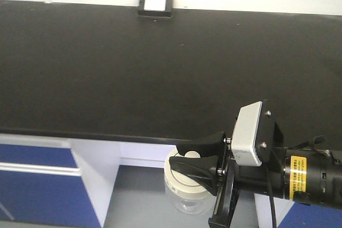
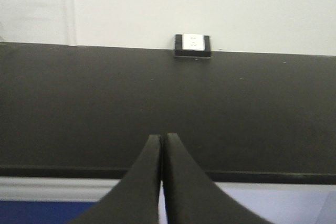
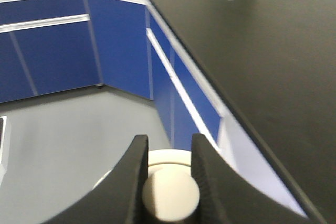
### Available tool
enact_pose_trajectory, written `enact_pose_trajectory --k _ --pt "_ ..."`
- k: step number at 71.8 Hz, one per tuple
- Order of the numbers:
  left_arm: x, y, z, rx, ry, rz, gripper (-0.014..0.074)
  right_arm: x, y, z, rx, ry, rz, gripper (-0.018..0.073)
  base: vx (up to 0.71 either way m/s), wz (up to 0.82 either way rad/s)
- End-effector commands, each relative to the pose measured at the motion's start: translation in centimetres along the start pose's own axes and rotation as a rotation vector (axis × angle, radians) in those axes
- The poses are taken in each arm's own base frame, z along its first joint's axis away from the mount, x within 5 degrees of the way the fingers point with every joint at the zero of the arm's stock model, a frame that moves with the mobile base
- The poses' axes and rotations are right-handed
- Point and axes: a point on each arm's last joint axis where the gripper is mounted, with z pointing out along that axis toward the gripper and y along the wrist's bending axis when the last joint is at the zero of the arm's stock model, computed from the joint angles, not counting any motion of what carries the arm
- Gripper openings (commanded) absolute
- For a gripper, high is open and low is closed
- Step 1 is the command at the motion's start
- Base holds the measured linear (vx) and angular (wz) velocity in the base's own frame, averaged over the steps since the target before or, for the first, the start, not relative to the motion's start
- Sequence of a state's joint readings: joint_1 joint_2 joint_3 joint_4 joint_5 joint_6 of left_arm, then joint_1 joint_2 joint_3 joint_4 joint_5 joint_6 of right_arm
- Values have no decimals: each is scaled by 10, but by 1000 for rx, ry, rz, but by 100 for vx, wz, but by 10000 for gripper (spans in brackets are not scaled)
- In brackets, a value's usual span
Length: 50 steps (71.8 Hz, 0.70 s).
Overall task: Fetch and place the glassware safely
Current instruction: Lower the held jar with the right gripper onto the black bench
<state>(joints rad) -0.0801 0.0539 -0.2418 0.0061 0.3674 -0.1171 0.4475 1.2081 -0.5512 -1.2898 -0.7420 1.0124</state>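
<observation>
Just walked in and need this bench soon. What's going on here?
The right claw grips a small clear glass jar by the knob of its off-white round lid. It holds the jar over the grey floor beside the black countertop, not yet on it. The left claw is shut and empty, facing the countertop.

Nothing can be read for certain in any view. In the front-facing view, at about 4 o'clock, a yellow sticker (image 1: 298, 178) on the right arm (image 1: 327, 177) carries dark print too small to make out. At 12 o'clock, the wall plate (image 1: 156, 2) shows only two faint, illegible marks on its white face in the left wrist view (image 2: 193, 43).
</observation>
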Motion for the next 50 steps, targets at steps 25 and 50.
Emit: enact_pose_trajectory --k 25,50 --pt "-15 -2 -2 17 -85 -6 -7 -19 2 -3 -21 -99 -7 -1 19 -23" --pt "-15 -2 -2 17 -85 -6 -7 -19 2 -3 -21 -99 -7 -1 16 -2"
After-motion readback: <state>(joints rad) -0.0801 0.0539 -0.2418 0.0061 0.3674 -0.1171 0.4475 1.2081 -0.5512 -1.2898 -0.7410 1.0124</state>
